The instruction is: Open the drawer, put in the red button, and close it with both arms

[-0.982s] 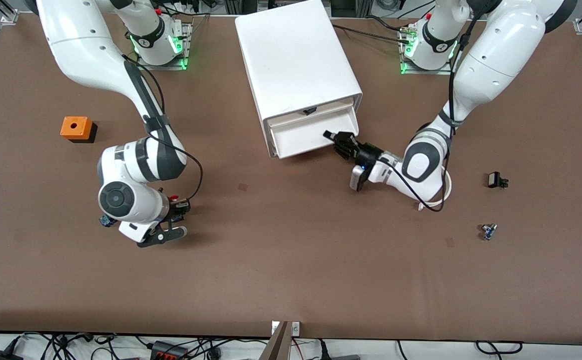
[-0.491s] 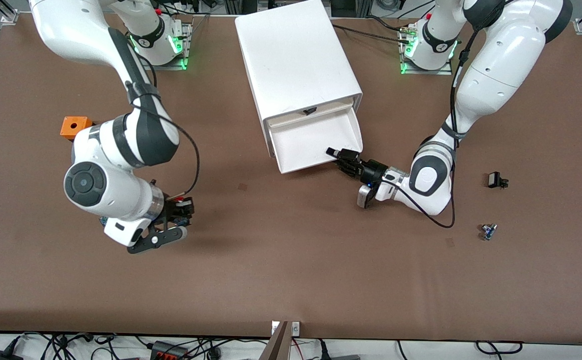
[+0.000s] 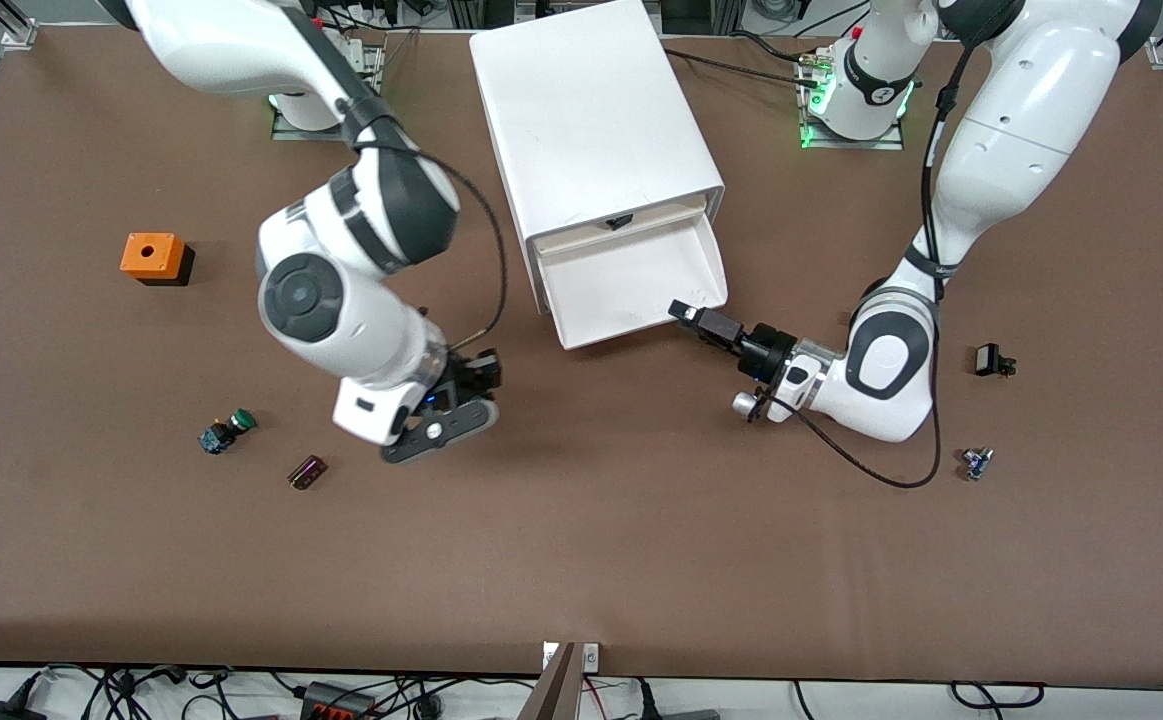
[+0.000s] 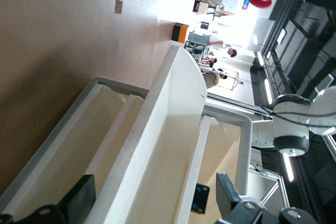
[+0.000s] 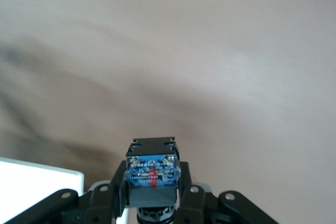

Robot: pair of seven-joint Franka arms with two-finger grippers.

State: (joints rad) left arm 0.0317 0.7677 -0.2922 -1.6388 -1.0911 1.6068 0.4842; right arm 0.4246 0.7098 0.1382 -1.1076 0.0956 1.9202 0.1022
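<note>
Your left gripper (image 3: 691, 315) sits at the front edge of the open drawer (image 3: 631, 280), fingers apart, holding nothing. Your right gripper (image 5: 152, 203) pinches the red button (image 5: 153, 174) above the table, ready to drop it in.

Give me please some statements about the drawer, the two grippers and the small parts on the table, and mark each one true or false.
1. The drawer is pulled out of the cabinet. True.
2. The right gripper is empty. False: it holds the red button over bare table.
3. The left gripper is at the drawer's front edge. True.
4. The green button lies in the drawer. False: it lies on the table toward the right arm's end.
5. The orange box stands on the cabinet. False: it stands on the table.
</note>
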